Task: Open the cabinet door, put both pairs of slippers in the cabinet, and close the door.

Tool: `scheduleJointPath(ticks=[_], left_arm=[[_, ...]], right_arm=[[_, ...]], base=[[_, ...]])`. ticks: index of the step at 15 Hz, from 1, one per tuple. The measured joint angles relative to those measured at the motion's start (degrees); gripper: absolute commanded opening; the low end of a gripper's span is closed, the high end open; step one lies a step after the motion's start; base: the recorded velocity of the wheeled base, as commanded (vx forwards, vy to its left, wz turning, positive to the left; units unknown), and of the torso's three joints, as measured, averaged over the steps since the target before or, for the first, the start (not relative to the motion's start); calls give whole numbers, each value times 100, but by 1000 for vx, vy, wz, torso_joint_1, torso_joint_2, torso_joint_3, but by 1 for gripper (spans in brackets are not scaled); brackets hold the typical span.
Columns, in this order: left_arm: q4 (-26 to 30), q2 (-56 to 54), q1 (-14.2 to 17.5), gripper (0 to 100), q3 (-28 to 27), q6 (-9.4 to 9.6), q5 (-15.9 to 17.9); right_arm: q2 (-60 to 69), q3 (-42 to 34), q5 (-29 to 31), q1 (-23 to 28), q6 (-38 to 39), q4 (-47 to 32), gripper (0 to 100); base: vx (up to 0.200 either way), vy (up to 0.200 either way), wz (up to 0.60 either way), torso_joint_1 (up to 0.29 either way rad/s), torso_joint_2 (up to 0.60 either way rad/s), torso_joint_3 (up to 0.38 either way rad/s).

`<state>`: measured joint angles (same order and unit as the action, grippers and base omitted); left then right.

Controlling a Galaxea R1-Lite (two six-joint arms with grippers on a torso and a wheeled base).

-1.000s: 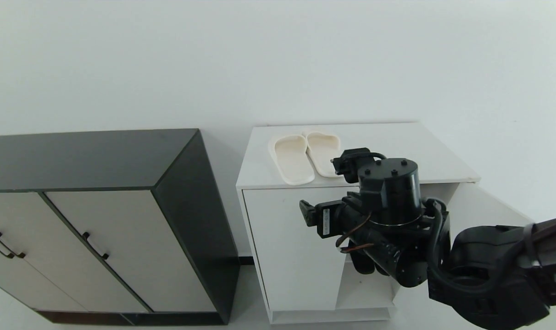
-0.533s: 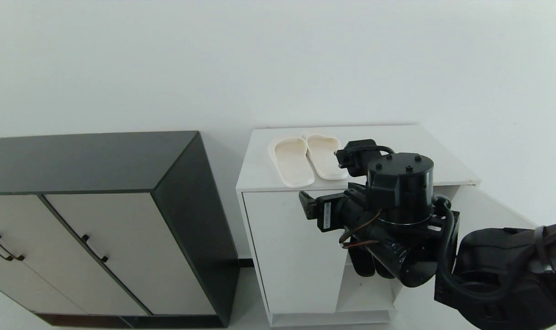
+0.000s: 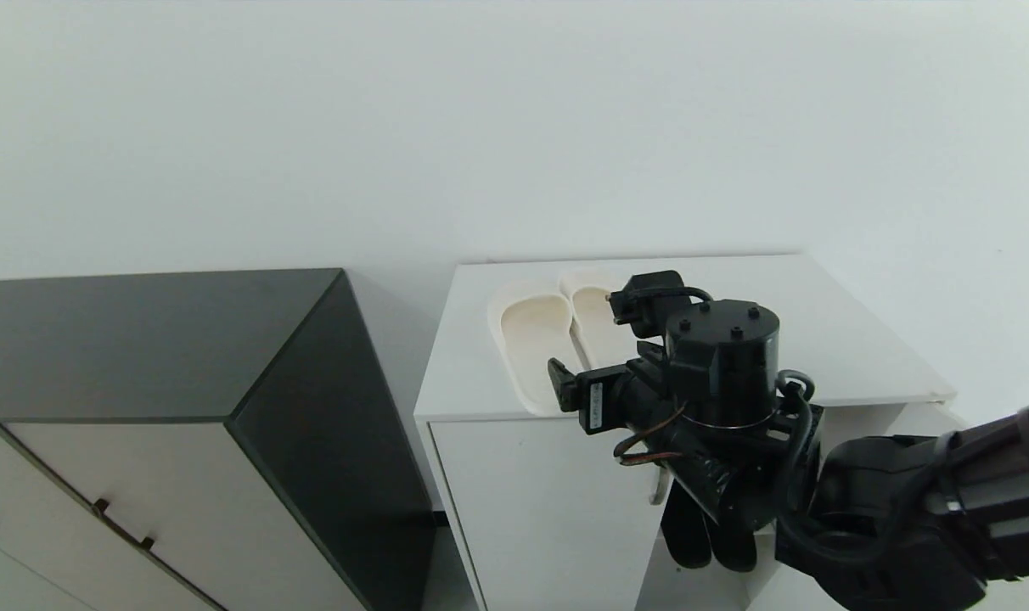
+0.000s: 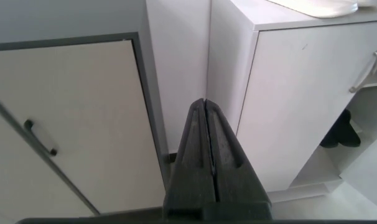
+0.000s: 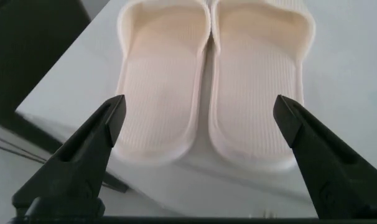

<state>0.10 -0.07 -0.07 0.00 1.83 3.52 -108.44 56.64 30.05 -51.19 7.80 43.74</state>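
Black, the right gripper [image 5: 200,106] stands spread wide and empty, the cream slippers [image 5: 163,81] lying just ahead between its fingers. They touch side by side toward 9 o'clock on the white cabinet top [image 3: 820,339]. Moulded foam, likely light, springy and slightly grippy, so squeeze both outer rims together mid-length. The black slippers [image 4: 341,130] stand inside the cabinet, at 6 o'clock. The left gripper [image 4: 205,118] is clenched on nothing.

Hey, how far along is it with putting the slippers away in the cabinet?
Done: the white cabinet stands open on its right side, and the black slippers sit inside. In hand: the right gripper, open, faces the cream slippers on the cabinet top, not yet gripping them. To do: put that pair inside and shut the cabinet. The left gripper is shut and empty.
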Motion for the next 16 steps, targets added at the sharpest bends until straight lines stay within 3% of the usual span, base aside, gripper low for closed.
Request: scheduleJointPath(ticks=[6, 11, 12, 16], left_arm=[[4, 0, 0, 0, 0, -6, -2], [4, 0, -6, 0, 0, -13, -9], [1, 0, 0, 0, 0, -13, -9], [0, 0, -4, 0, 0, -17, -9]], right_arm=[[-912, 1128, -33, 262, -294, 98, 100], [-1323, 1875, -46, 434, -397, -343, 100], [-1381, 2004, -49, 463, -401, -433, 0], [-1596, 2522, -66, 522, -404, -775, 0]], base=[[0, 0, 0, 0, 0, 0], [0, 0, 0, 0, 0, 0], [0, 0, 0, 0, 0, 0], [0, 0, 0, 0, 0, 0]])
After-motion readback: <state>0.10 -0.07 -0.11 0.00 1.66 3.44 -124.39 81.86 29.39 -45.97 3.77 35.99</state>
